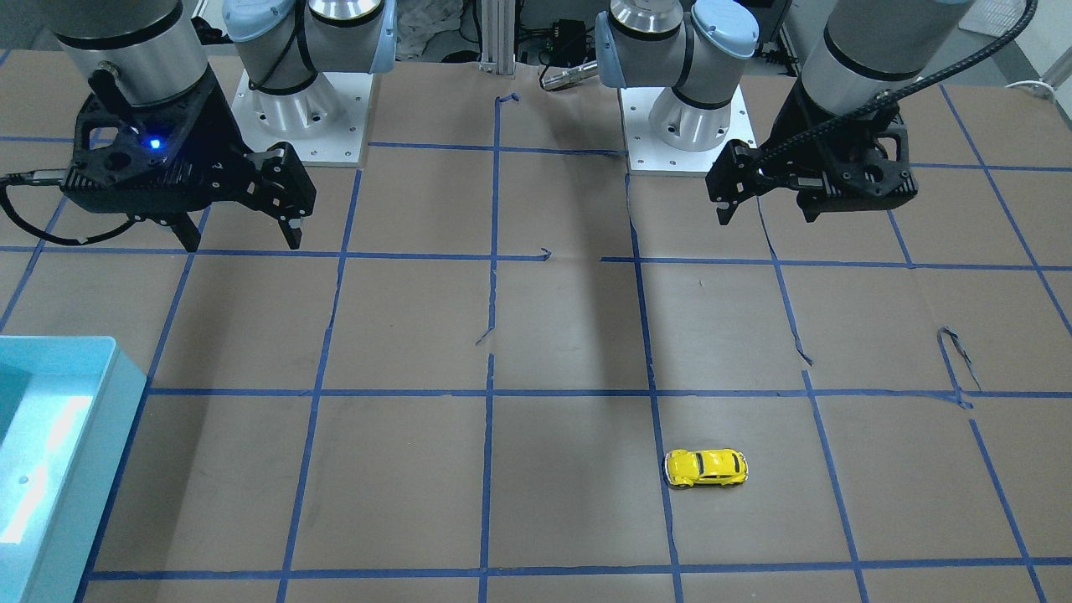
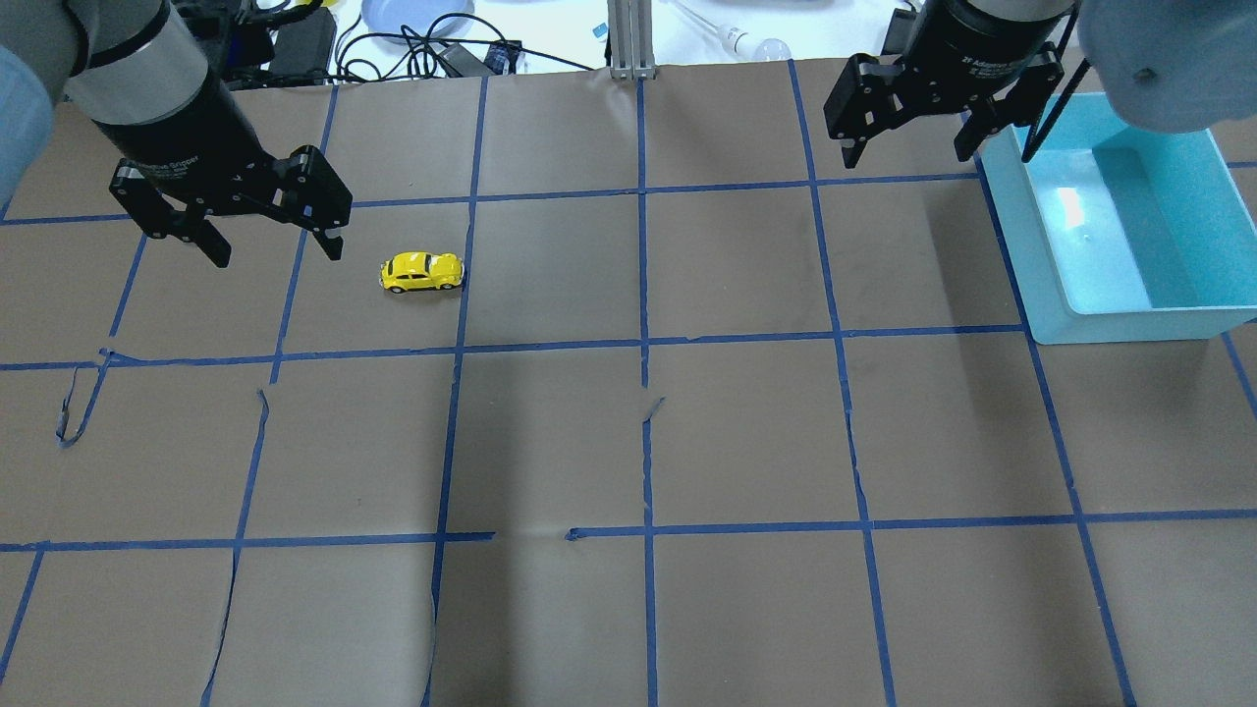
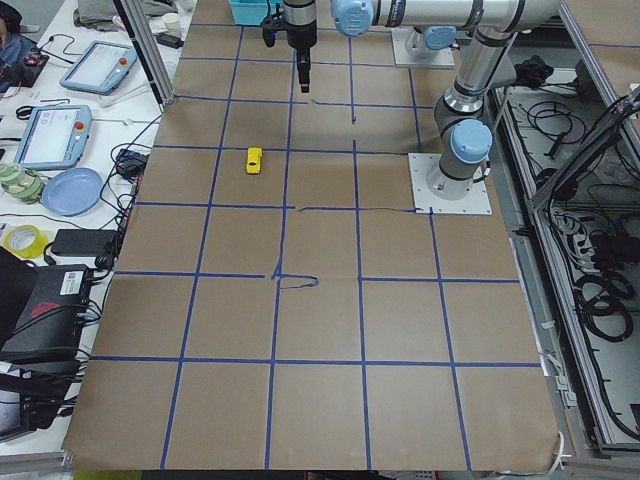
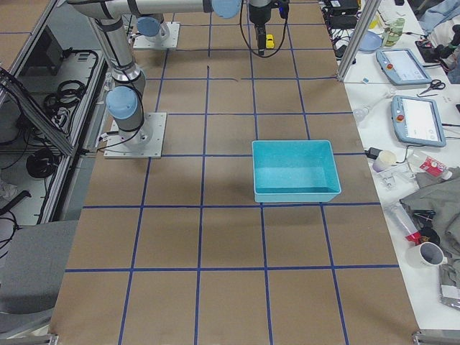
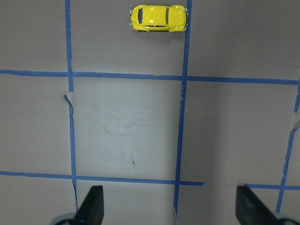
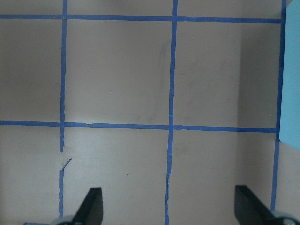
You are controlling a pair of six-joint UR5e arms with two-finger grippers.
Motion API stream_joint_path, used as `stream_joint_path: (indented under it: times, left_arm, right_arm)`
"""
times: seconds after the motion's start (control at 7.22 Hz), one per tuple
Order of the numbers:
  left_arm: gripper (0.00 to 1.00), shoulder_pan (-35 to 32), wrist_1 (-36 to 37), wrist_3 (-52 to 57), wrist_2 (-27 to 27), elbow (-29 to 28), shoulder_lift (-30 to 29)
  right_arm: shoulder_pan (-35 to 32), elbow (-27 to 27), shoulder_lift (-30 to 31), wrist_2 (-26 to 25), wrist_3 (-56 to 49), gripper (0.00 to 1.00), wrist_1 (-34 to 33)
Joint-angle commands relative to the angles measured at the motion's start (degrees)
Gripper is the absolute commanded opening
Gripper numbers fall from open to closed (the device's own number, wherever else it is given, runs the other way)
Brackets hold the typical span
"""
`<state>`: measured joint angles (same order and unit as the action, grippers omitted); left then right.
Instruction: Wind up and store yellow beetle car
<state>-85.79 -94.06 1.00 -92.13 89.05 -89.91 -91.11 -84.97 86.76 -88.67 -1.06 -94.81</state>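
Note:
The yellow beetle car (image 2: 421, 272) stands on its wheels on the brown paper, side-on, next to a blue tape line. It also shows in the front view (image 1: 705, 468) and at the top of the left wrist view (image 5: 158, 18). My left gripper (image 2: 276, 253) hangs open and empty above the table, just left of the car and apart from it; its fingertips (image 5: 93, 206) frame bare paper. My right gripper (image 2: 905, 155) is open and empty, high over the far right, beside the blue bin.
A light blue open bin (image 2: 1021, 245) sits at the right side of the table, empty inside; its edge shows in the right wrist view (image 6: 291, 70). Blue tape lines grid the paper, torn in places. Cables and tablets lie beyond the table's far edge.

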Motion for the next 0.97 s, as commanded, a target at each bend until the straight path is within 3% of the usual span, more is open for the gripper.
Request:
stream_joint_path:
  times: [0.0, 0.83]
  left_arm:
    - [1.0, 0.01, 0.01, -0.03, 0.02, 0.07, 0.0]
    - [1.0, 0.01, -0.07, -0.03, -0.15, 0.07, 0.17]
  right_arm:
    - [0.06, -0.02, -0.1, -0.1, -0.17, 1.0, -0.03]
    - [0.06, -0.54, -0.19, -0.54, -0.26, 1.0, 0.15]
